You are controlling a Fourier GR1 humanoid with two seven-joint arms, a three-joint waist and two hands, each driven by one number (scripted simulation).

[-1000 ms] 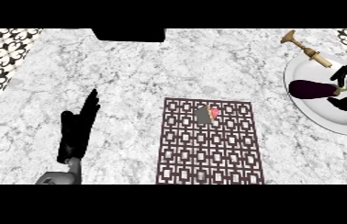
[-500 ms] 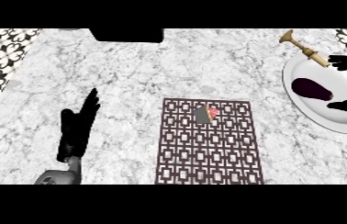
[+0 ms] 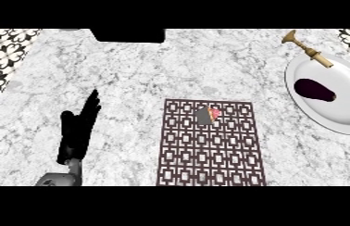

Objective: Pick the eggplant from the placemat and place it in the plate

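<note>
Head view: a marbled grey-white worktop (image 3: 171, 72) is seen from steeply above. At the right edge a white plate (image 3: 308, 102) is partly cut off by the frame, and the dark purple eggplant (image 3: 314, 90) is seen lying inside it, on the plate's upper half, with no robot hand touching it. Across the plate's upper rim a brass-coloured, trumpet-like object (image 3: 305, 45) is laid, its flared end pointing up and to the left.

Near the middle of the view a dark placemat (image 3: 210, 148) with a pale lattice pattern is spread flat, running down to the lower edge. On its upper part a small wedge-shaped item (image 3: 208, 115), grey with a pinkish-red side, is placed, well apart from the plate.

At the lower left the left robot hand (image 3: 78, 128) is shown above its grey forearm (image 3: 63, 174), its black fingers held straight and pointing up and slightly right, with nothing grasped; it is rested over bare worktop, to the left of the placemat. The right robot hand is not shown.

A black rectangular block (image 3: 128, 34) is seen at the top edge, and a black-and-white patterned tile strip (image 3: 15, 44) at the upper left corner.
</note>
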